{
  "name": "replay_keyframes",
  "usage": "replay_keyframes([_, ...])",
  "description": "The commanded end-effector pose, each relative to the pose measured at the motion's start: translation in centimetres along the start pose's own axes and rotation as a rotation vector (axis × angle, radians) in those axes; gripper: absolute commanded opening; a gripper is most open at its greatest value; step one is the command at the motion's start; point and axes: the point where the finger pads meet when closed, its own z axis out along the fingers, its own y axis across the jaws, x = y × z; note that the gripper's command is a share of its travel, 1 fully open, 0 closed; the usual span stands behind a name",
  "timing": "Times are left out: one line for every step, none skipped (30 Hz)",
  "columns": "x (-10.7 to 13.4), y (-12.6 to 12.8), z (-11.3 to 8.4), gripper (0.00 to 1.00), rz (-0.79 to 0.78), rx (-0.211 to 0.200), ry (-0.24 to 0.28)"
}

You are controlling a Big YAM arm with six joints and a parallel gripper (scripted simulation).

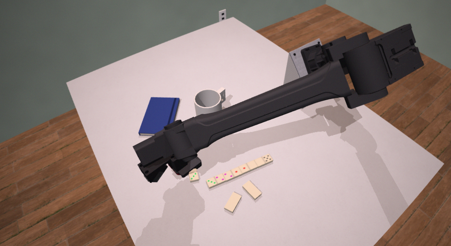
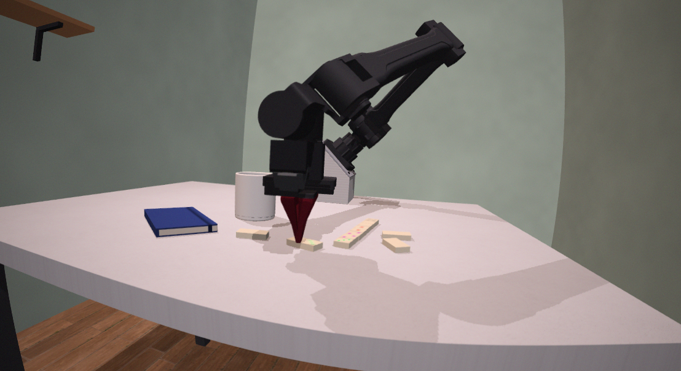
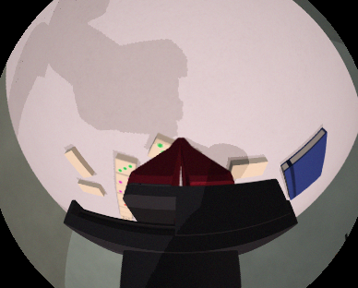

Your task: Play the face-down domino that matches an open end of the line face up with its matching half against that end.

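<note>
My gripper (image 2: 299, 241) (image 3: 180, 143) is shut and empty. Its red tips are low at the loose face-up domino (image 1: 193, 175) (image 2: 310, 243) (image 3: 158, 144), over or just against its left part; contact is unclear. That domino lies flat, its green three-dot half toward the line, with a small gap and at an angle to it; its other half is mostly hidden. The line (image 1: 252, 164) (image 2: 367, 224) (image 3: 121, 159) lies straight, from a green three-dot end to a black five-dot end. Two face-down dominoes (image 1: 233, 202) (image 1: 252, 189) (image 2: 396, 245) (image 2: 396, 235) lie beside it.
Another face-down domino (image 2: 252, 234) (image 3: 248, 168) lies on the other side of my gripper, hidden in the top view. A blue notebook (image 1: 159, 115) (image 2: 178, 218) (image 3: 307, 168) and a white mug (image 1: 208, 110) (image 2: 252, 197) stand beyond it. The arm passes above the table beside the mug.
</note>
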Motion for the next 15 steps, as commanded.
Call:
replay_keyframes([-1.4,0.7,-2.0,0.00,-0.040,0.009,-0.045])
replay_keyframes([-1.4,0.7,-2.0,0.00,-0.040,0.009,-0.045])
replay_keyframes([-1.4,0.7,-2.0,0.00,-0.040,0.009,-0.045])
replay_keyframes([-1.4,0.7,-2.0,0.00,-0.040,0.009,-0.045])
replay_keyframes([-1.4,0.7,-2.0,0.00,-0.040,0.009,-0.045])
replay_keyframes([-1.4,0.7,-2.0,0.00,-0.040,0.009,-0.045])
replay_keyframes([-1.4,0.7,-2.0,0.00,-0.040,0.009,-0.045])
replay_keyframes([-0.5,0.1,-0.8,0.00,-0.010,0.003,-0.016])
replay_keyframes([-0.6,0.2,-0.9,0.00,-0.013,0.004,-0.019])
replay_keyframes([-0.7,0.2,-1.1,0.00,-0.016,0.005,-0.023])
replay_keyframes([-0.8,0.3,-1.3,0.00,-0.020,0.006,-0.027])
replay_keyframes([-0.9,0.3,-1.4,0.00,-0.023,0.007,-0.030])
replay_keyframes([-1.0,0.4,-1.6,0.00,-0.026,0.008,-0.034])
replay_keyframes([-1.1,0.4,-1.8,0.00,-0.029,0.009,-0.037])
replay_keyframes([-1.2,0.5,-1.9,0.00,-0.033,0.010,-0.041])
